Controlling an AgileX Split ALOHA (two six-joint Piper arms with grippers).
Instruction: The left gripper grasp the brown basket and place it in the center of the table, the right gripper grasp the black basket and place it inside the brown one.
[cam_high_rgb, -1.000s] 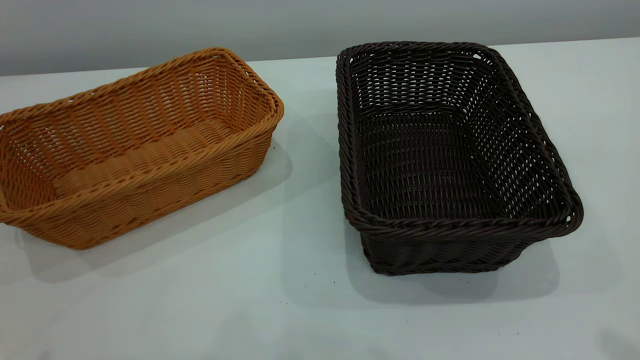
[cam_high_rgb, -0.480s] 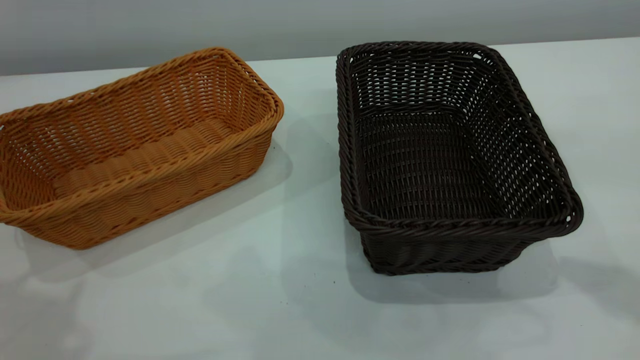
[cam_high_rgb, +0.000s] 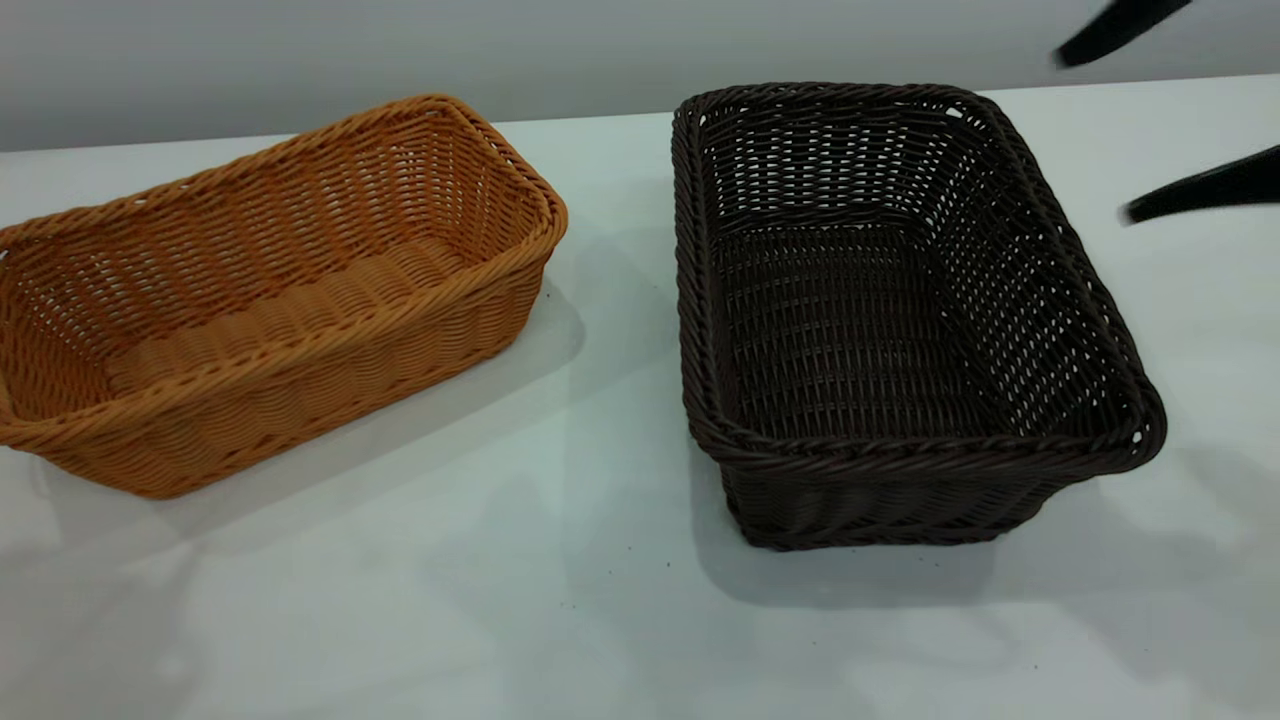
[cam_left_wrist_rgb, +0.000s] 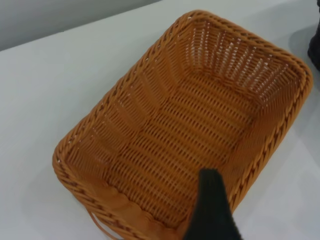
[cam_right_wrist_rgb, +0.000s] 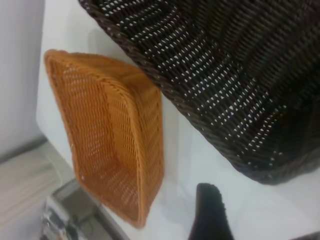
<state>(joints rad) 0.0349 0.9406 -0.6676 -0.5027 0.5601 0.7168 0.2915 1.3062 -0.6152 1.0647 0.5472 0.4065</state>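
The right gripper (cam_high_rgb: 1150, 120) comes in at the upper right of the exterior view, above the table (cam_high_rgb: 600, 600) and just right of the black basket (cam_high_rgb: 890, 320). Its two fingers (cam_high_rgb: 1200, 188) stand wide apart, one high and one low, with nothing between them and touching nothing. In the right wrist view only one dark fingertip (cam_right_wrist_rgb: 210, 212) shows, over bare table beside that basket's outer wall.

The left gripper (cam_left_wrist_rgb: 212, 207) does not appear in the exterior view. In the left wrist view a single black finger hangs above one end of the brown basket (cam_left_wrist_rgb: 190, 125), over its rim; whether it touches the wicker, and how its fingers are set, cannot be told.

The brown basket (cam_high_rgb: 260, 290) sits upright on the table, left of the black basket and apart from it, with a strip of white surface between them. Its long axis runs slantwise, from the near left edge back toward the black basket's far corner. The black basket also stands upright, mouth up and empty, its long axis running from the near edge to the far edge, one short end facing the camera.
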